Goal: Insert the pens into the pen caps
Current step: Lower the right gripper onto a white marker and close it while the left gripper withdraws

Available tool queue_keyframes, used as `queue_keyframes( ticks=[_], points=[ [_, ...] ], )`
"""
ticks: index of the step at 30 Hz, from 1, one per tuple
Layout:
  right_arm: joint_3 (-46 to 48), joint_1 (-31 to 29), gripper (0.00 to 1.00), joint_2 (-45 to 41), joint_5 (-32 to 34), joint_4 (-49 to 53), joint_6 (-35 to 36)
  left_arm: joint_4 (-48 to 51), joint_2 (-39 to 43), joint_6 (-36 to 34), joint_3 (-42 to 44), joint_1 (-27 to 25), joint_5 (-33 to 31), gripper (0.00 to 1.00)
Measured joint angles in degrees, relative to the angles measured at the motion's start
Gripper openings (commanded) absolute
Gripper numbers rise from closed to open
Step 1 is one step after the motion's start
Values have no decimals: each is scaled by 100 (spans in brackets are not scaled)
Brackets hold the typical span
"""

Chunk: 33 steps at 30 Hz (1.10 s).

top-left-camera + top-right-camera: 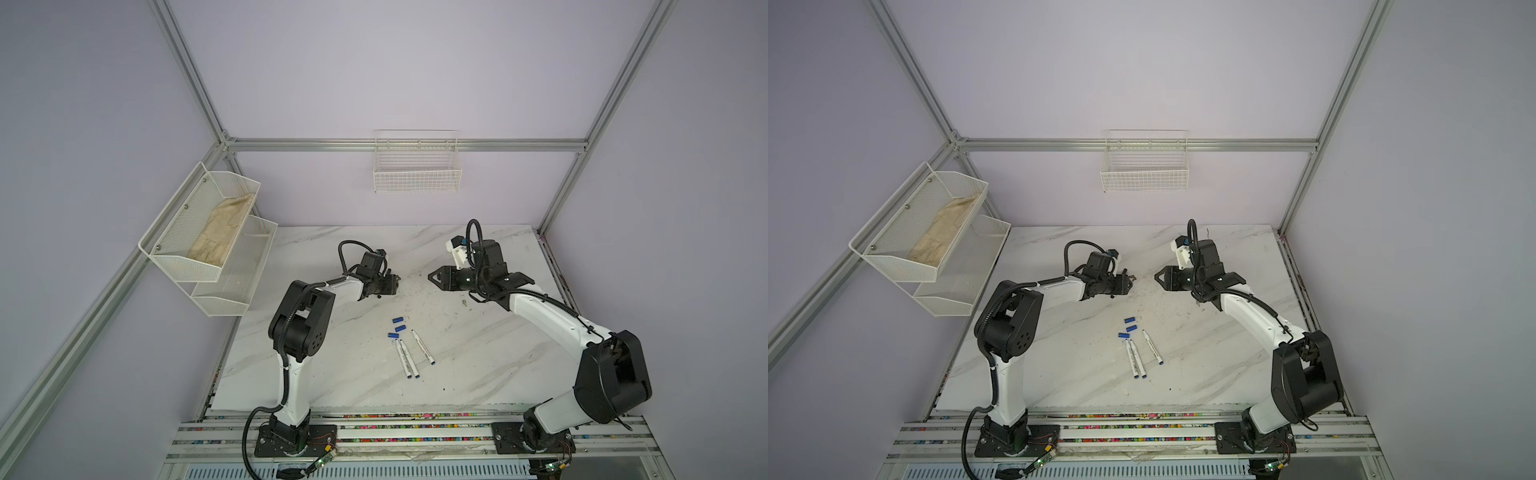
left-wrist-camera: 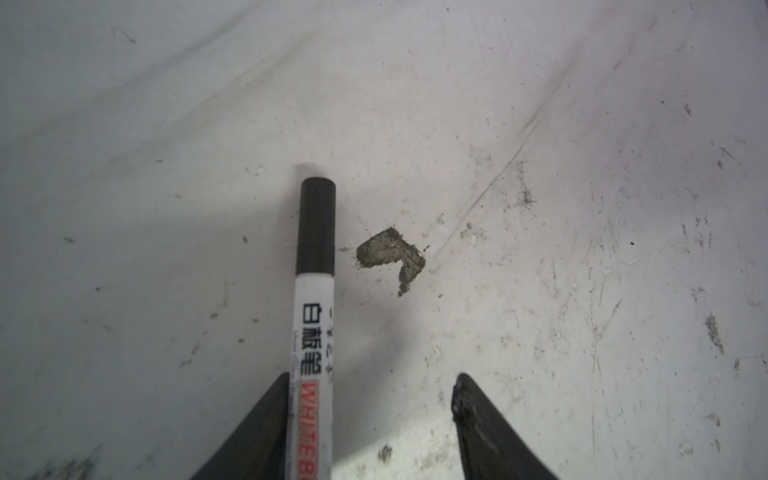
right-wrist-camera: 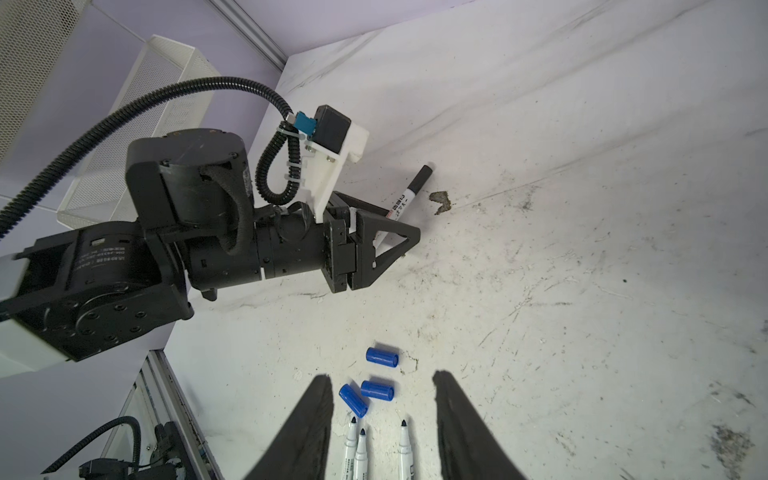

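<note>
Near centre, table: three blue pens, uncapped, nibs pointing far; left two just beside each other. Risk: pinch takes both.
Just beyond: three blue pen caps, loose on sides. Risk: nudge sets them rolling.
Farther right: right gripper, jaws apart, empty.
Farther left: left gripper, jaws apart; black-capped pen against one finger, unclamped. Risk: retreating finger drags it.

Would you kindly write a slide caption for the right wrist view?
Open left hand around the capped black pen; three blue caps, three uncapped pens nearby.
</note>
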<state>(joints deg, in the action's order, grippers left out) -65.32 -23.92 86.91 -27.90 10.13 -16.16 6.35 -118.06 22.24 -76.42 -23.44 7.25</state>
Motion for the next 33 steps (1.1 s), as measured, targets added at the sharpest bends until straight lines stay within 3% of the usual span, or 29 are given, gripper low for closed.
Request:
queue_keyframes(
  ticks=[14,20,27,33],
  points=[
    [0,-24,43,55,380,184,2,1327,-4,76,-494,-638,-1300,72],
    [-2,-24,42,92,505,247,-2,1681,-33,129,-588,-647,-1648,74],
    [-13,-160,42,170,627,518,166,1593,70,352,-562,-555,-1344,75],
    [0,-920,42,518,778,1222,614,734,970,533,-103,-501,-782,75]
  ],
)
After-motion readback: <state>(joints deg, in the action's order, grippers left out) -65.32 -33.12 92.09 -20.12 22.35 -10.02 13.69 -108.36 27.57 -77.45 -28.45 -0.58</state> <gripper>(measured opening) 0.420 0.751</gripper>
